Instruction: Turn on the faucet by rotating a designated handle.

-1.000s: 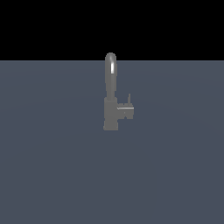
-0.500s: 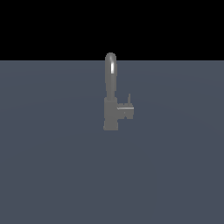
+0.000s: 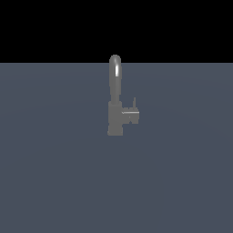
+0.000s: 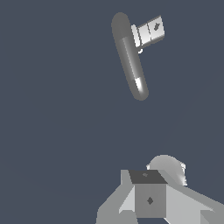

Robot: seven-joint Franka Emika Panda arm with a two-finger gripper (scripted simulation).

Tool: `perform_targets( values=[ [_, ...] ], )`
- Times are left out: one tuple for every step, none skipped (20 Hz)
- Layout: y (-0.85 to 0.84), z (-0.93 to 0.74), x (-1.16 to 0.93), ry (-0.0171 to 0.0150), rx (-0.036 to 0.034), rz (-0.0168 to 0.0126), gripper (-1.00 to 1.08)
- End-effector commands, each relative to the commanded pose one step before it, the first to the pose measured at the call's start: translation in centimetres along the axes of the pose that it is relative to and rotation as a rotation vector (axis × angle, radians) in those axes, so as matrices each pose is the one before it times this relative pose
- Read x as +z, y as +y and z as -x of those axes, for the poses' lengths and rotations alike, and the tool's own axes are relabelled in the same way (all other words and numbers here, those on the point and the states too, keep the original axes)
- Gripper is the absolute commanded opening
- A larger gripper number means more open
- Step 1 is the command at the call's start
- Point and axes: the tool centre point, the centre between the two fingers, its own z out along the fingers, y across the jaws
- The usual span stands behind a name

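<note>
The dark grey faucet (image 3: 115, 116) stands upright on the grey surface in the middle of the exterior view, its arched spout on top. The handle (image 3: 131, 114) is a short stub on the base, on the exterior view's right, with a thin pin pointing up. The arm does not show in the exterior view. In the wrist view I look down on the faucet (image 4: 129, 59) and its handle (image 4: 149, 31). My gripper (image 4: 148, 194) shows only as grey blocks at the frame's edge, well apart from the faucet and holding nothing visible. Its jaw opening is not clear.
A flat blue-grey surface (image 3: 54, 182) spreads all around the faucet, with a black background behind it. Nothing else stands on it.
</note>
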Motion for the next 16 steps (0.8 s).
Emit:
perform_targets(
  values=[
    [-0.008, -1.627, 0.098, -0.03544, 0.03601, -0.03625, -1.00],
    [-0.008, -0.643, 0.036, -0.01423, 0.01427, -0.01449, -1.00],
    [-0.007, -0.646, 0.036, -0.01431, 0.01433, -0.01457, -1.00],
    [-0.007, -0.648, 0.035, -0.01437, 0.01437, -0.01465, -1.00],
    [-0.007, -0.652, 0.035, -0.01445, 0.01443, -0.01474, -1.00],
    [-0.007, -0.654, 0.035, -0.01453, 0.01447, -0.01481, -1.00],
    [-0.006, -0.657, 0.035, -0.01462, 0.01453, -0.01491, -1.00],
    [-0.006, -0.660, 0.035, -0.01470, 0.01459, -0.01499, -1.00],
    [-0.006, -0.662, 0.035, -0.01479, 0.01465, -0.01508, -1.00],
    [-0.006, -0.666, 0.034, -0.01489, 0.01472, -0.01518, -1.00],
    [-0.006, -0.669, 0.034, -0.01499, 0.01480, -0.01528, -1.00],
    [-0.005, -0.673, 0.034, -0.01510, 0.01489, -0.01540, -1.00],
    [-0.005, -0.677, 0.034, -0.01522, 0.01498, -0.01552, -1.00],
    [-0.005, -0.682, 0.034, -0.01534, 0.01508, -0.01564, -1.00],
    [-0.004, -0.686, 0.034, -0.01547, 0.01519, -0.01577, -1.00],
    [-0.004, -0.692, 0.034, -0.01562, 0.01531, -0.01591, -1.00]
  ],
)
